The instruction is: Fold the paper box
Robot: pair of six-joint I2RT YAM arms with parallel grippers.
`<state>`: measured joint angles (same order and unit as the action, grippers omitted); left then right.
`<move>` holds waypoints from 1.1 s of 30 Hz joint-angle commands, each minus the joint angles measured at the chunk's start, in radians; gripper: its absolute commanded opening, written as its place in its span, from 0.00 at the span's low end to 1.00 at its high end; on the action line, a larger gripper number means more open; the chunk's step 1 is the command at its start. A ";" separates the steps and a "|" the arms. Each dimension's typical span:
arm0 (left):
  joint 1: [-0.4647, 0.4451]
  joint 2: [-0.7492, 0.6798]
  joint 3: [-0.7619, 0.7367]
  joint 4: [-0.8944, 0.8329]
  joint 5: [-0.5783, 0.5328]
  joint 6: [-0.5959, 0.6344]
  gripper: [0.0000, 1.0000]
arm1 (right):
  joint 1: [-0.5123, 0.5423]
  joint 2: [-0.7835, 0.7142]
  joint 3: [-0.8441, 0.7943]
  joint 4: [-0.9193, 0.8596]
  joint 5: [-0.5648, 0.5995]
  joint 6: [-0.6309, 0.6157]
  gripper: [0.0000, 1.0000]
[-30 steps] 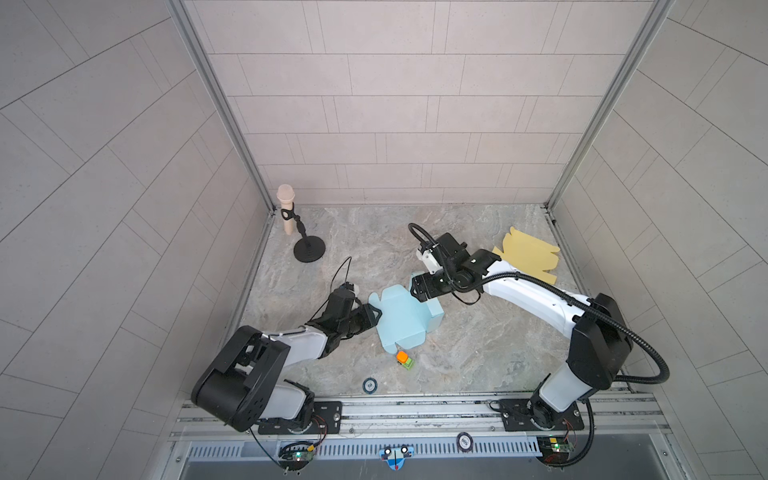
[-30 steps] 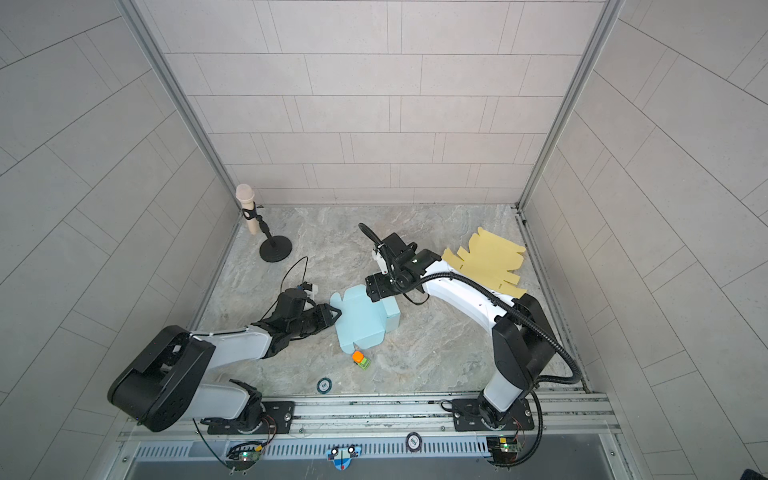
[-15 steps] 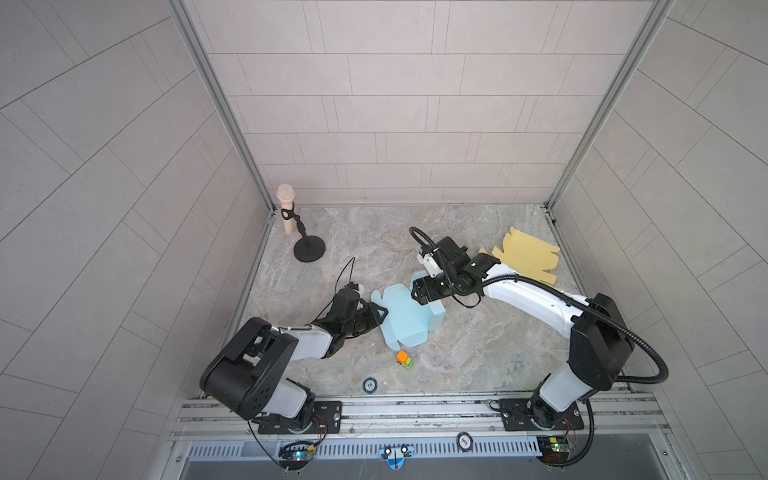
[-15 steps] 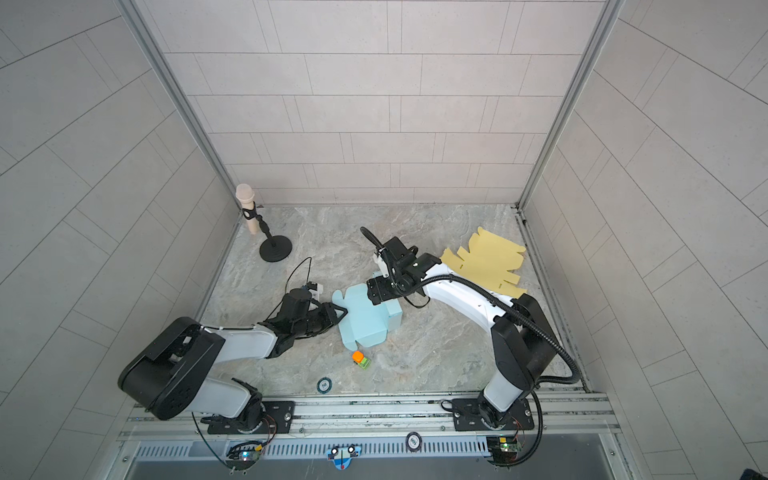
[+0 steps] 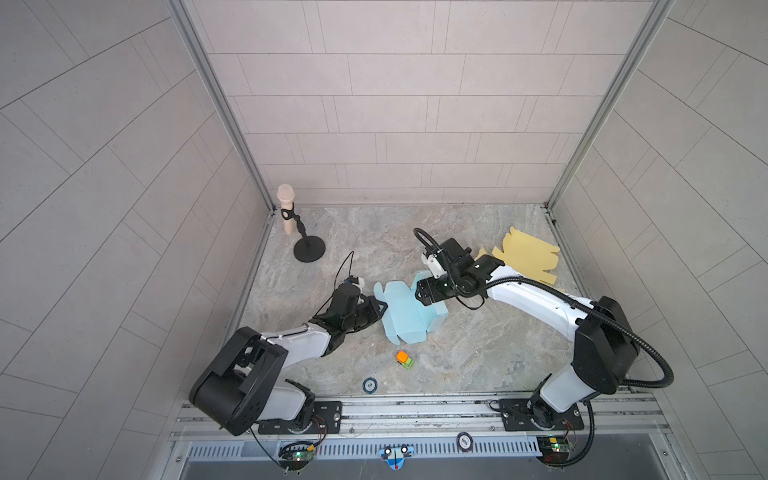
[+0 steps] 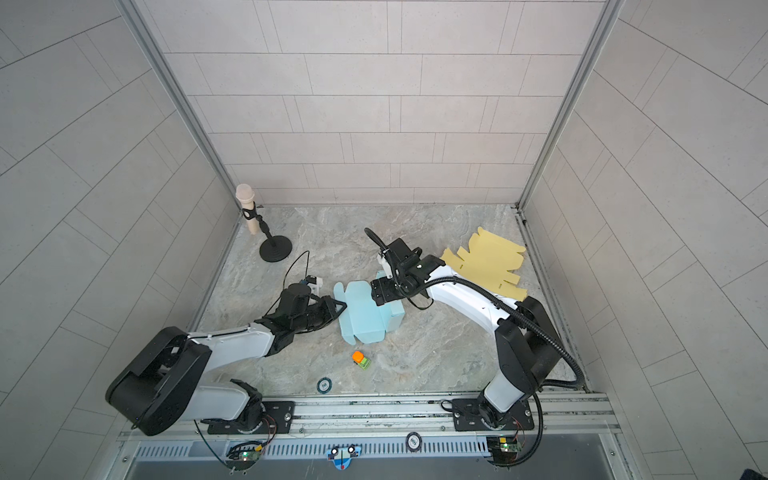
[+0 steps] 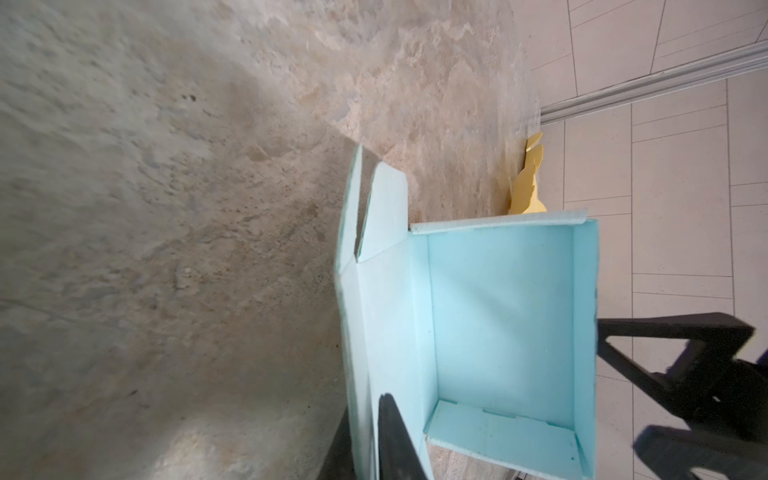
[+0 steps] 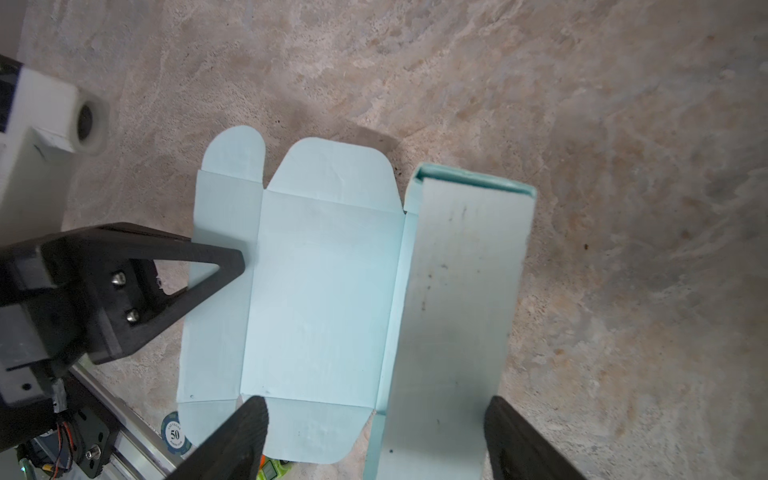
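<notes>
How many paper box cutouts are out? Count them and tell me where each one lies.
2. The blue paper box, partly folded, lies in the middle of the table. The yellow paper box lies flat at the back right, by the wall; more sheets may hide under it.

My left arm point(image 5: 299, 341) lies low, stretched toward the middle, left gripper point(image 5: 383, 306) pinched tight. My right arm point(image 5: 534, 296) reaches inward, right gripper point(image 5: 419, 291) tipped downward, jaws spread wide.

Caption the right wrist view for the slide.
Half-folded blue paper box: left gripper pinches a side flap, open right gripper poised over the folded-up side.
</notes>
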<state>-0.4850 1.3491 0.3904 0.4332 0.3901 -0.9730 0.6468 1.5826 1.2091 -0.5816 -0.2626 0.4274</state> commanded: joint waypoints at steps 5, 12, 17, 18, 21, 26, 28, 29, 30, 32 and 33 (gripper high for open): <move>-0.004 -0.078 0.123 -0.236 -0.060 0.090 0.08 | -0.011 -0.078 -0.010 -0.057 0.037 -0.004 0.84; -0.004 -0.068 0.237 -0.357 -0.084 0.153 0.06 | -0.040 -0.143 -0.049 -0.066 0.051 -0.010 0.84; -0.004 -0.047 0.344 -0.481 -0.102 0.234 0.05 | -0.049 -0.221 -0.102 -0.048 0.056 -0.017 0.84; -0.004 -0.040 0.363 -0.506 -0.102 0.250 0.05 | -0.050 -0.236 -0.114 -0.041 0.059 -0.019 0.84; -0.004 -0.012 0.445 -0.594 -0.104 0.318 0.04 | -0.054 -0.295 -0.164 -0.017 0.080 -0.022 0.84; -0.007 0.051 0.598 -0.755 -0.112 0.446 0.04 | -0.081 -0.406 -0.294 0.130 0.078 -0.003 0.86; -0.009 0.081 0.660 -0.819 -0.118 0.494 0.03 | -0.089 -0.436 -0.328 0.180 0.082 -0.006 0.87; -0.009 0.096 0.693 -0.849 -0.124 0.518 0.03 | -0.090 -0.445 -0.338 0.200 0.077 -0.020 0.87; -0.036 0.109 0.719 -0.876 -0.126 0.543 0.04 | -0.089 -0.453 -0.347 0.217 0.075 -0.034 0.87; -0.051 0.143 0.783 -0.935 -0.126 0.590 0.04 | -0.091 -0.473 -0.376 0.283 0.059 -0.071 0.87; -0.054 0.158 0.810 -0.960 -0.124 0.611 0.03 | -0.091 -0.483 -0.392 0.319 0.041 -0.092 0.87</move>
<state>-0.5182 1.4792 1.1339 -0.3927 0.2749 -0.4782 0.5571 1.1358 0.8444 -0.3981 -0.2031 0.3920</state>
